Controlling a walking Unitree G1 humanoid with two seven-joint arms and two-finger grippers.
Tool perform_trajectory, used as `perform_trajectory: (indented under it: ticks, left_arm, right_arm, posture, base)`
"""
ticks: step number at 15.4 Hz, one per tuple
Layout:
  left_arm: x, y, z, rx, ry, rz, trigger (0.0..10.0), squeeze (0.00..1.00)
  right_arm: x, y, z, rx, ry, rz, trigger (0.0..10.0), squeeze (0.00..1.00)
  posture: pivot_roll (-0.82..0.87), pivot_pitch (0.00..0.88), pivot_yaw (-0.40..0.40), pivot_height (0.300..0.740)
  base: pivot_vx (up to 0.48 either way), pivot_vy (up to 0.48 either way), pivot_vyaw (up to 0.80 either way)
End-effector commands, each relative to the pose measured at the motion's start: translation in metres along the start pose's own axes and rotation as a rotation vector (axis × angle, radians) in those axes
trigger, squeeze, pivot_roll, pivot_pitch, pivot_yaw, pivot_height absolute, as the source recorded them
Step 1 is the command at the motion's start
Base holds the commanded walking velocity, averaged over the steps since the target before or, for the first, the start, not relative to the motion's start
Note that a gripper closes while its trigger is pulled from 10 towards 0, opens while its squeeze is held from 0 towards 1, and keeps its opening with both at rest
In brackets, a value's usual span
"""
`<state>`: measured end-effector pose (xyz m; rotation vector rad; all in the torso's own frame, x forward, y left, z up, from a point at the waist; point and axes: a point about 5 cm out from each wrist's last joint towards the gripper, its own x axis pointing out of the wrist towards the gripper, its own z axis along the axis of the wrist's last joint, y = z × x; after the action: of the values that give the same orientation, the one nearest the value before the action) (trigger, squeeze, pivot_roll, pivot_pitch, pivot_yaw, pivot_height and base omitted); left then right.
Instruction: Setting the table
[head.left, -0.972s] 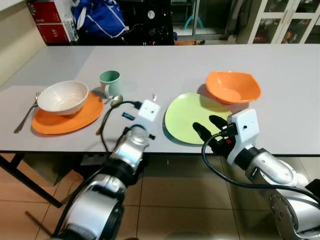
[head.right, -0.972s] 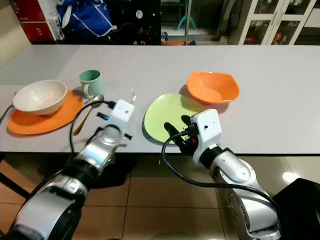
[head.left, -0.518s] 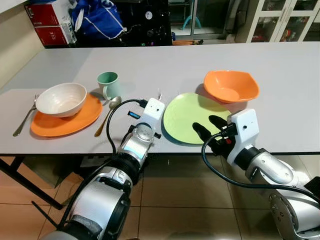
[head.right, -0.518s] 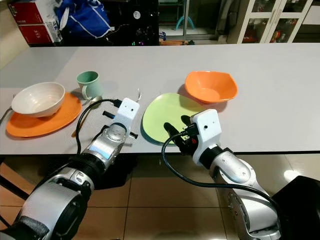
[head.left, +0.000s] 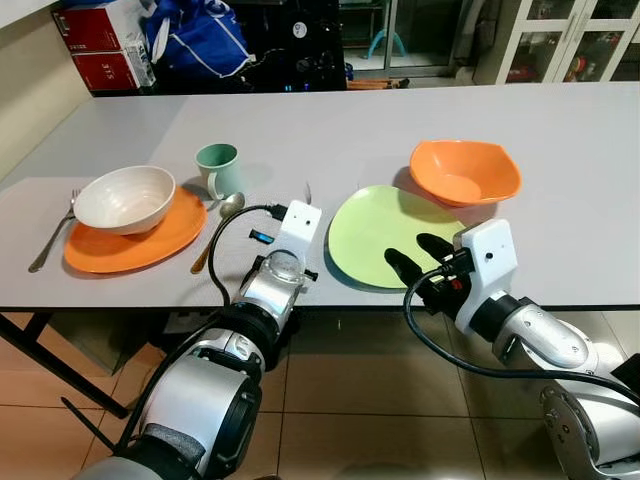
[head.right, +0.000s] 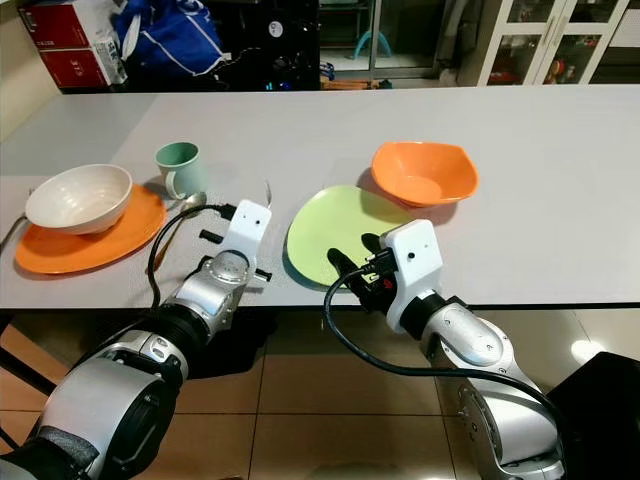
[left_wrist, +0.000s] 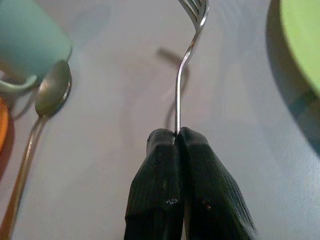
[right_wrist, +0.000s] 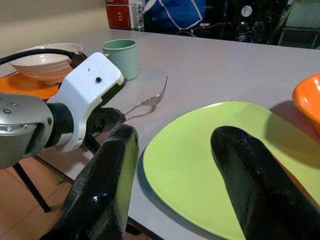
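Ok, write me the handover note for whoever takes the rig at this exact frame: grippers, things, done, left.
Left gripper: shut on a fork, held just above the table between the spoon and the green plate.
Right gripper: open, fingers at the green plate's near edge, holding nothing.
Done: left setting has a white bowl on an orange plate, another fork to its left, spoon and mug to its right.
Left: lay down the fork; the orange bowl sits behind the green plate, probably to go on it.
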<state>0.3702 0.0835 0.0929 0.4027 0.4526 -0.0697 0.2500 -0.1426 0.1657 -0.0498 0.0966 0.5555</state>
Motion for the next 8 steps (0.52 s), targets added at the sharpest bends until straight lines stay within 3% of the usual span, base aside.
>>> perform_trajectory:
  ticks: [1, 2, 3, 8]
  left_arm:
    - [0.0004, 0.001, 0.0068, -0.017, -0.011, -0.005, 10.0, 0.02]
    - [0.0002, -0.0006, 0.0077, -0.029, -0.008, -0.01, 10.0, 0.66]
    - [0.0002, -0.0009, 0.0083, -0.031, -0.008, -0.01, 10.0, 0.81]
    - [0.0003, -0.0016, 0.0111, -0.04, -0.011, -0.012, 10.0, 0.82]
  right_arm:
    - [-0.0007, 0.0031, 0.0033, -0.009, -0.005, 0.02, 10.0, 0.0]
    - [-0.0007, 0.0031, 0.0035, -0.009, -0.005, 0.019, 10.0, 0.0]
    - [-0.0008, 0.0032, 0.0036, -0.01, -0.005, 0.019, 10.0, 0.0]
    - [-0.0013, 0.0027, 0.0037, -0.01, -0.006, 0.016, 10.0, 0.0]
  posture:
    - [-0.14, 0.0, 0.099, 0.74]
    - [-0.14, 0.0, 0.1, 0.74]
    - [-0.14, 0.0, 0.1, 0.74]
    - [-0.15, 0.0, 0.101, 0.74]
  base:
    - [0.0, 0.0, 0.0]
    - [0.0, 0.0, 0.0]
    - [0.0, 0.0, 0.0]
    - [0.0, 0.0, 0.0]
